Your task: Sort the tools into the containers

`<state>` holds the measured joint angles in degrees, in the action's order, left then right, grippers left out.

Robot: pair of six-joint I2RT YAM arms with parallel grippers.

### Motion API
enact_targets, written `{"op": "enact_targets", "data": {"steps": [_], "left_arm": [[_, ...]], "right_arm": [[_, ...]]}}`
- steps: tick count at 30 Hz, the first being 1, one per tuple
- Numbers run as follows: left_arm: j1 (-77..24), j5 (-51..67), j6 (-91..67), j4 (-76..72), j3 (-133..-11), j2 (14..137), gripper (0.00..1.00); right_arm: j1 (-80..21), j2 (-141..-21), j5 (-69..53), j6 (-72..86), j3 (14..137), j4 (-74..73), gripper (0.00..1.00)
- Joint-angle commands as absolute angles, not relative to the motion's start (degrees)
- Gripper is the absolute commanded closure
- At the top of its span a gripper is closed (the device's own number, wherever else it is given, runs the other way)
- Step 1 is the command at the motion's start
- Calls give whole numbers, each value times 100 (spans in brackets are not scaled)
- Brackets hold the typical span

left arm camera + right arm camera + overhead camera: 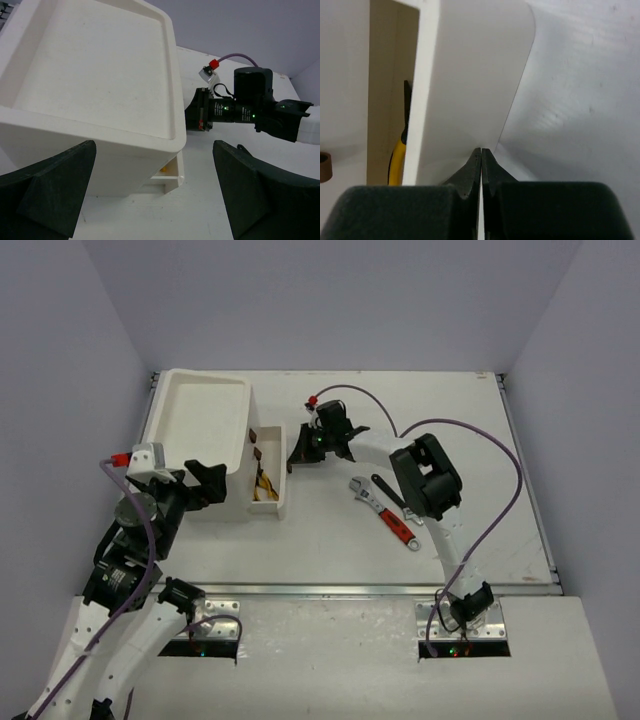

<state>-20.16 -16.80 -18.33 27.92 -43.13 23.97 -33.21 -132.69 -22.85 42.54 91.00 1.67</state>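
Observation:
The white container box (200,410) with its shallow tray top stands at the far left. Its lower drawer (281,480) is pulled out to the right and holds yellow-handled pliers (263,486), also in the right wrist view (397,157). My right gripper (298,456) is shut and empty, its tips (481,151) against the drawer's outer front wall (470,75). My left gripper (206,483) is open and empty by the box's near side; its fingers (50,185) flank the box corner (170,145). A red-handled adjustable wrench (388,515) and a black wrench (388,490) lie on the table.
A dark-red knob (324,167) shows on the box beside the open drawer. The right arm's elbow (426,476) hangs over the black wrench. Grey walls close in the table on three sides. The white table (480,440) stretches right of the wrenches.

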Motion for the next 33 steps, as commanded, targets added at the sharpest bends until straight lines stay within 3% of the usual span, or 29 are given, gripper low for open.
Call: {"op": "enact_targets", "data": {"steps": [1,9,15,22,30,33], "left_arm": [[-1951,-1743,-1837,2578,-4427,2602,0],[-1907,-1696,-1828,2566,-4430,2681,0],[-1907,-1723,-1837,2577,-4421,2637,0],[-1881,-1765,-1862,2619,-4438,2594,0],[-1872,-1904,-1874,2625,-4458,2411,0],[-1872,-2058,-1908,2671,-4465,2213,0]], "right_arm": [[-3449,-13761,-3283,4903,9595,1229,100],[-3676,-14083,-3662,5617,9893,2111,100],[-3911,-13221,-2466,6110,8598,2481,100],[-4061,-13927,-2845,6394,9540,2428,100],[-4040,-13633,-2693,6559,8925,2751,100],[-3829,-12740,-2024,6181,7794,2689,87]]}}
